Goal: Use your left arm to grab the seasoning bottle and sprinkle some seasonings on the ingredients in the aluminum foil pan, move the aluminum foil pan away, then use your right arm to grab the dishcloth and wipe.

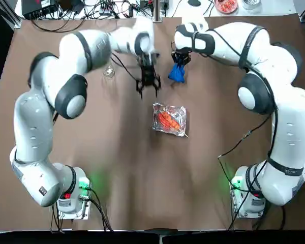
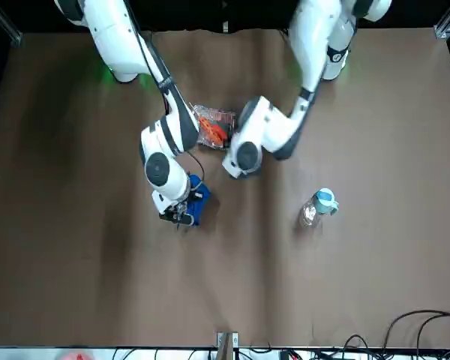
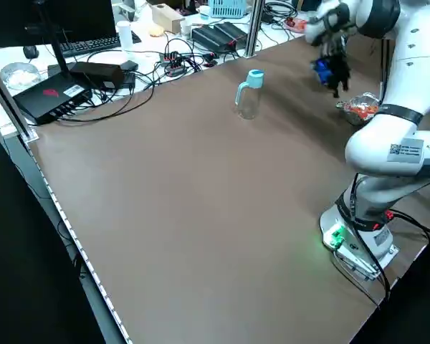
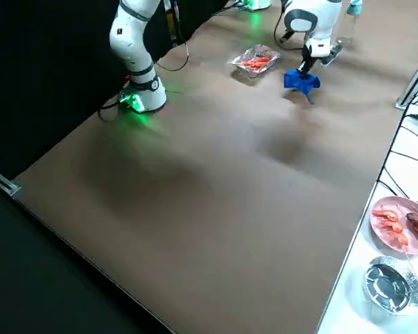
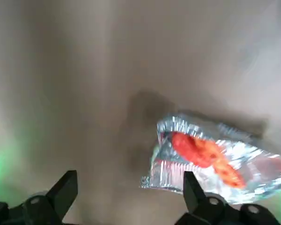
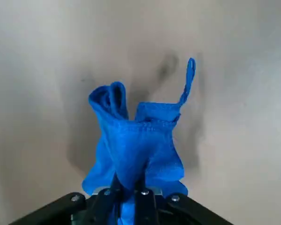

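Right gripper (image 6: 129, 193): fingers pinched narrow on the bunched blue dishcloth (image 6: 133, 150), which hangs from them clear of the table (image 1: 117, 168), its loop tab trailing off to one side. The right arm (image 1: 267, 76) reaches across to the table's far middle with its gripper pointing down. Left gripper (image 1: 148, 84): fingers spread wide and holding nothing, poised above the table just beside the dishcloth; the left arm (image 1: 51, 96) is bent over toward the middle. Pan (image 1: 169, 119): flat on the table just on the base side of both grippers, long axis running roughly side to side, orange-red ingredients (image 5: 203, 152) lying along it. Bottle (image 2: 319, 205): upright, blue cap uppermost, well off to the left gripper's outer side. No writing can be read on it.
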